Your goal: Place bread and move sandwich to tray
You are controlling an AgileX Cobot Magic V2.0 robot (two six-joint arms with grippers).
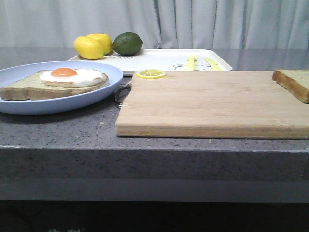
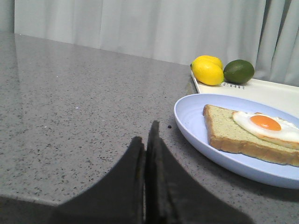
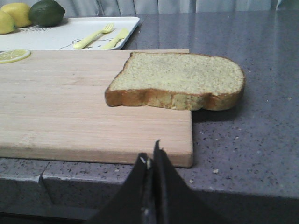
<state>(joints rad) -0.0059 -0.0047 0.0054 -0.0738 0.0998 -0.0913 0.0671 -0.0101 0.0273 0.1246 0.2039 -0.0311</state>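
Observation:
The bread (image 1: 294,81) lies on the right end of the wooden cutting board (image 1: 212,104), partly overhanging its edge in the right wrist view (image 3: 180,80). The sandwich (image 1: 55,82), a toast slice topped with a fried egg, sits on the pale blue plate (image 1: 104,87) at the left; it also shows in the left wrist view (image 2: 252,135). The white tray (image 1: 164,60) stands behind the board. My left gripper (image 2: 145,140) is shut and empty over the counter beside the plate. My right gripper (image 3: 150,158) is shut and empty, in front of the board's near corner.
Two lemons (image 1: 92,46) and a lime (image 1: 127,43) sit on the tray's left end; a yellow fork and knife (image 1: 200,63) lie on its right. A lemon slice (image 1: 150,74) rests at the board's back left corner. The counter's front edge is near.

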